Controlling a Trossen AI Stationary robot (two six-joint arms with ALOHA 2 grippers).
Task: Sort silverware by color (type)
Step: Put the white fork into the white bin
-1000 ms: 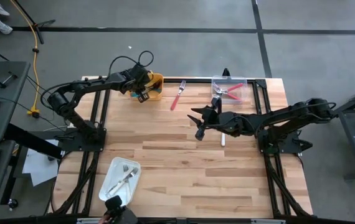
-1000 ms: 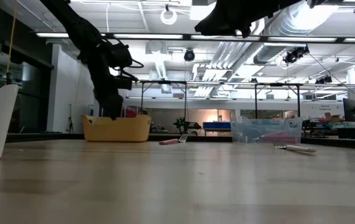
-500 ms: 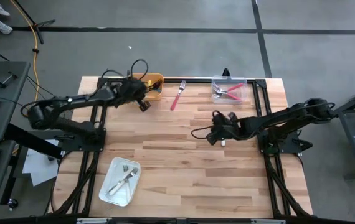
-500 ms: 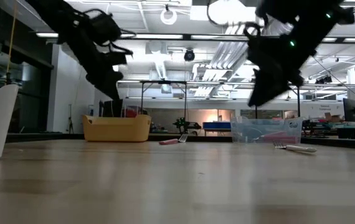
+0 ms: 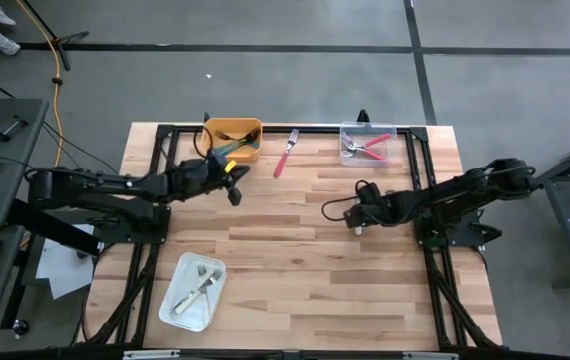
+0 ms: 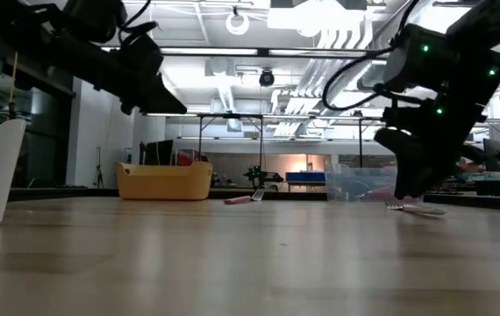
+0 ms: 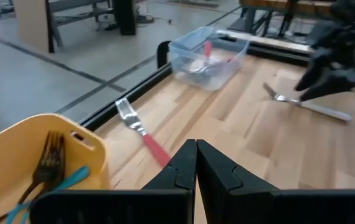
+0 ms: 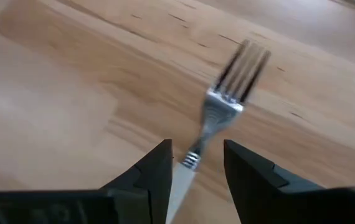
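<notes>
We see the right gripper [image 8: 195, 163] low over the table [image 5: 295, 260], and its two fingers stand apart with the white-handled fork [image 8: 224, 93] lying between them. The fingers have not closed on it. The arm covers most of this fork from above, and in the low view nearly all of it [image 6: 418, 209] shows on the wood under the gripper [image 6: 417, 189]. We cannot tell if the fingers touch the wood.

The left gripper [image 7: 195, 163] is pinched tight with nothing in it. It hangs above the table just in front of the yellow bin [image 5: 235, 139]. Inside that bin [image 7: 34, 155] is a dark fork with a teal handle [image 7: 47, 171], cut off by the picture's edge, so we cannot count what else is in there.

Past the left gripper a red-handled fork [image 5: 286, 152] lies flat on the wood by the far edge, between the yellow bin and the clear box [image 5: 368, 144]. The clear box holds red-handled forks [image 5: 370, 146], but they overlap and we cannot count them. The white tray [image 5: 193, 291] sits near the front edge, on the left arm's side, with pale forks [image 5: 197, 291] in it that are hard to tell apart.

The middle of the table between the two grippers is bare wood, and so is the wide part in front of the right gripper [image 5: 351, 216].
</notes>
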